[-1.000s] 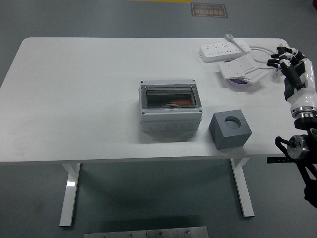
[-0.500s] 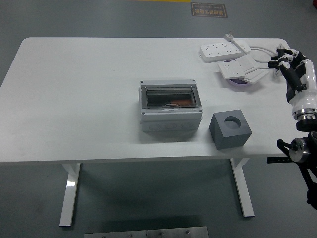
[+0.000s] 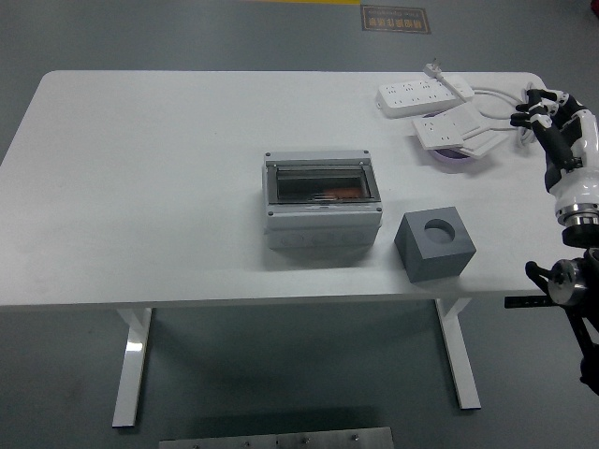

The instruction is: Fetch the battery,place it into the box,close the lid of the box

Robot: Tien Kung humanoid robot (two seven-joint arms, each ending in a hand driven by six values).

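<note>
Box (image 3: pixel 322 208) sits mid-table, slightly right of centre, upright. Grey housing w/ clear smoky lid; lid looks down/closed over the top, screws at corners. Thru the lid there's an orange-ish item (image 3: pixel 337 195) inside, near the right half. Can't confirm it's the battery, too dim behind the plastic.

Grey cube block (image 3: pixel 434 244) w/ round hole in its top face, just right of the box and a bit nearer, not touching it. Hole looks empty, dark inside.

Far right of the white table (image 3: pixel 140 168): two white power strips (image 3: pixel 440 108), one further back w/ plug and cable running right, 2nd one nearer, angled, lying partly over a small purple round thing (image 3: pixel 456 157). Cable loops toward the right table edge.

Right hand (image 3: pixel 543 110) at the far right edge, over the table's far-right corner area, beside the cable loop. Fingers loosely curled, tips pointing left toward the strips, grasping nothing as far as visible. White forearm segment below it, black wrist/elbow hardware hangs off the right side, past the table edge. Well apart from box and block.

Left arm: not in the pic.

Floor grey, yellow-ish label on floor past the far edge, metal plate at bottom centre. No person at far side.
</note>
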